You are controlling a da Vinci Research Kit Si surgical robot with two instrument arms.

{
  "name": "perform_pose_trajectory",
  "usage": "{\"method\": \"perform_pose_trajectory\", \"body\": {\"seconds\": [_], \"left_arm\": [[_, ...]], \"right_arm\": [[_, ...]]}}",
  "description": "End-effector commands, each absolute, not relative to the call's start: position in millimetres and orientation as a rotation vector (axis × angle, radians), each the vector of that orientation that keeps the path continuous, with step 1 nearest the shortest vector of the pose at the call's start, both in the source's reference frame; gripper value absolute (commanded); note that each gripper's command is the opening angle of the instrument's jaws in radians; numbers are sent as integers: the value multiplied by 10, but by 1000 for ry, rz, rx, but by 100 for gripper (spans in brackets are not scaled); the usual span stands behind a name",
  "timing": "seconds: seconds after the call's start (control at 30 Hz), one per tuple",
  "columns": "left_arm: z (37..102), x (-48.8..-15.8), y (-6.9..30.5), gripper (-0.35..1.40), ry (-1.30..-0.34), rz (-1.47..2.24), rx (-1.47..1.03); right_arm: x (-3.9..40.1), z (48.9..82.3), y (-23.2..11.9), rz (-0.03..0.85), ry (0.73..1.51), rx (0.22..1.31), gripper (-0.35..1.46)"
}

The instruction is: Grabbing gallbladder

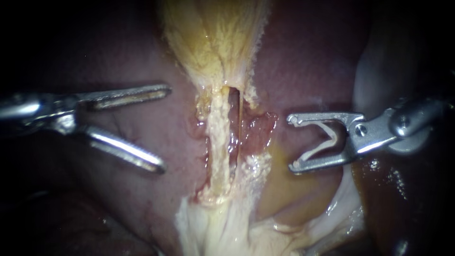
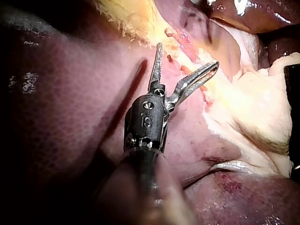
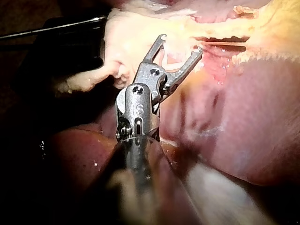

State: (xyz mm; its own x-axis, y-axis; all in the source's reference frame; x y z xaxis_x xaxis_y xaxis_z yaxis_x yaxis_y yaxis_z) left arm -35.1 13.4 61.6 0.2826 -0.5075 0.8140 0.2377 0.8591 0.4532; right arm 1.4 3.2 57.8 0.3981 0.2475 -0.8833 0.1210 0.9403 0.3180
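The yellowish gallbladder point(image 1: 213, 42) hangs in the upper middle, narrowing into a thick pale tube point(image 1: 218, 142) with a thin strand point(image 1: 240, 128) beside it. My left instrument point(image 1: 165, 128) sits left of the tube over the liver point(image 1: 142, 189), jaws wide open and empty, well apart from the gallbladder. In its wrist view the left instrument point(image 2: 187, 55) has its open jaws just short of the yellow tissue point(image 2: 126, 18). My right instrument point(image 1: 290, 142) is right of the tubes with hooked jaws open and a pale V-shaped strip inside. The right instrument point(image 3: 180, 45) holds this strip.
Pale fatty tissue point(image 1: 222, 227) spreads below the tubes, and raw red tissue point(image 1: 256, 130) lies right of them. Dark liver point(image 2: 70, 117) surrounds the left instrument. A whitish fold point(image 1: 379, 71) lies behind the right instrument's shaft.
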Motion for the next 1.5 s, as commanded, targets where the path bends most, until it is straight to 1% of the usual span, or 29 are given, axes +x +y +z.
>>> {"method": "perform_pose_trajectory", "body": {"seconds": [0.03, 0.23, 0.47, 0.63, 0.9, 1.27, 1.33, 1.37, 1.5], "left_arm": [[618, -354, 136, 89, -1182, -510, 260], [635, -373, 146, 84, -1174, -540, 237], [656, -383, 135, 71, -1124, -586, 248], [661, -383, 132, 64, -1097, -623, 254], [670, -377, 140, 44, -1057, -666, 233], [681, -366, 149, 42, -1027, -698, 198], [681, -366, 149, 39, -1022, -704, 191], [681, -366, 149, 34, -1018, -707, 189], [682, -366, 150, 27, -1010, -727, 188]], "right_arm": [[14, 578, 32, 82, 1166, 358, 50], [14, 578, 32, 82, 1166, 358, 50], [15, 577, 32, 82, 1166, 358, 50], [15, 577, 32, 83, 1166, 358, 50], [16, 577, 32, 82, 1166, 359, 50], [17, 577, 32, 84, 1165, 356, 50], [17, 577, 32, 84, 1165, 356, 50], [17, 577, 32, 84, 1164, 356, 50], [17, 577, 32, 84, 1165, 356, 50]]}}
